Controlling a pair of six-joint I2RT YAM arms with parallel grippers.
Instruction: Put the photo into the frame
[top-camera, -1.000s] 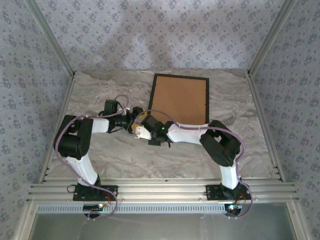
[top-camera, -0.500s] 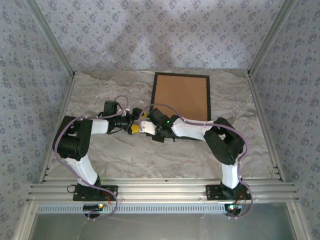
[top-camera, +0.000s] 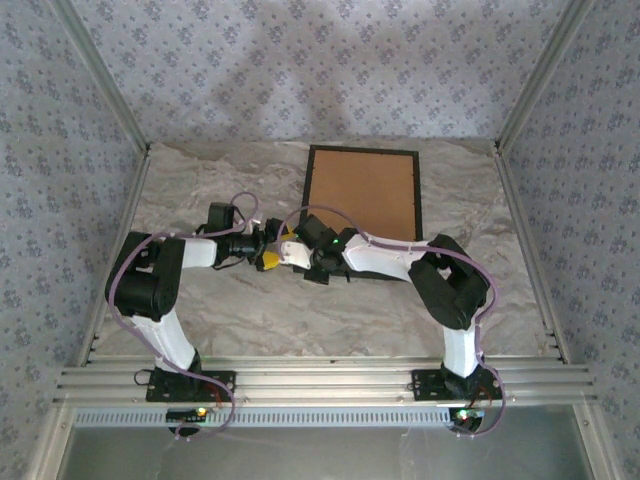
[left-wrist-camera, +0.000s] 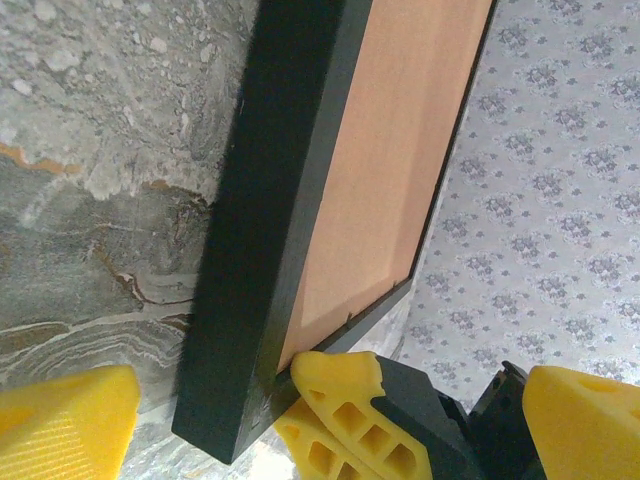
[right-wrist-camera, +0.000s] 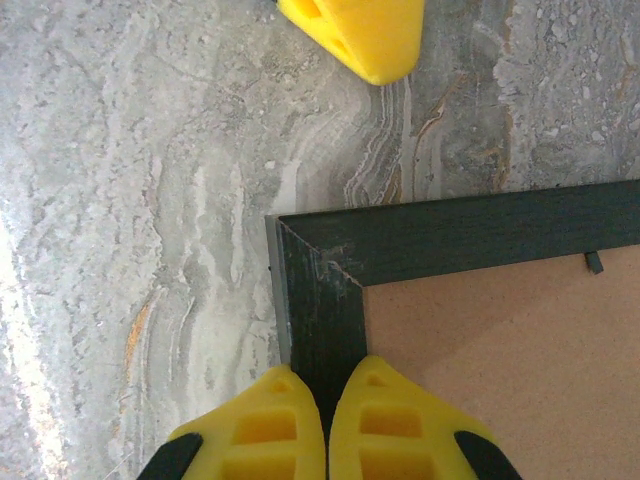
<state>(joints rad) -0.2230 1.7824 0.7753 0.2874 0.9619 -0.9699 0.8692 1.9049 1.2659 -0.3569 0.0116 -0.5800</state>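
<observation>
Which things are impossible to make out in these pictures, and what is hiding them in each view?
Right wrist: whether the shut right hand presses or grips the frame; its own fingers cover the contact.
Top external: the frame's near-left corner, hidden under the right arm.
Top external: whether the photo lies in the frame; the brown backing board covers the opening.

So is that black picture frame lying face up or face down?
Face down: the frame lies on the table, its brown backing board facing up.
</observation>
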